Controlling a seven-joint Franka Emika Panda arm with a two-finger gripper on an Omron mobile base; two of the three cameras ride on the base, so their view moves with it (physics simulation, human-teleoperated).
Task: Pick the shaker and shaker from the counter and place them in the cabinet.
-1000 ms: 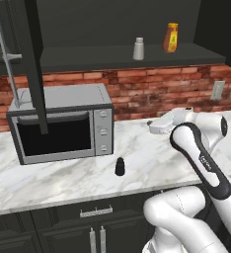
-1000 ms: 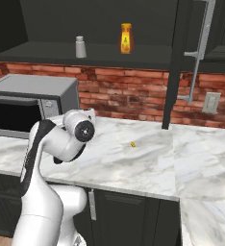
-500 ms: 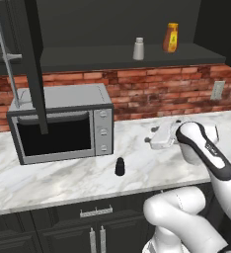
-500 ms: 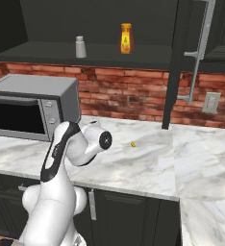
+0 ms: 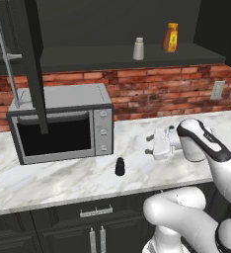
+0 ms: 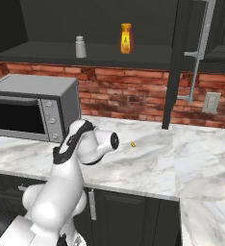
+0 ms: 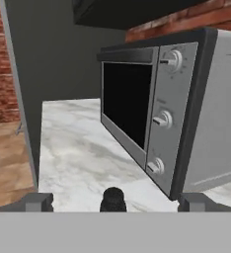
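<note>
While you are watching the left base view, the end effector (image 5: 148, 145) is hanging right of centre, above the marble bench (image 5: 63, 180), pointing leftward with its fingers spread wide and nothing between them. The black shaker (image 5: 120, 166) is standing upright on the bench at lower centre, just below and left of the end effector and apart from it, with the microwave (image 5: 63, 123) sitting to its upper left.

You are seeing the grey shaker (image 5: 138, 48) with its silvery cap standing upright on the cabinet (image 5: 127, 54) shelf at top centre, and the orange-yellow bottle (image 5: 171, 37) standing near it to the right on the same shelf. The cabinet door (image 5: 33, 64) is hanging open at upper left, its long silver bar handle (image 5: 9, 57) facing you.

From the right base view, you are looking at the grey shaker (image 6: 80, 47) at upper left of the frame and the bottle (image 6: 126, 38) at top centre, both on the shelf. A small yellow speck (image 6: 132, 143) is lying on the bench (image 6: 148, 163) at centre.

Through the hand view, the black shaker (image 7: 113, 198) is showing at bottom centre, between the two finger tips (image 7: 38, 201), with the microwave (image 7: 162, 113) front running along the right.
</note>
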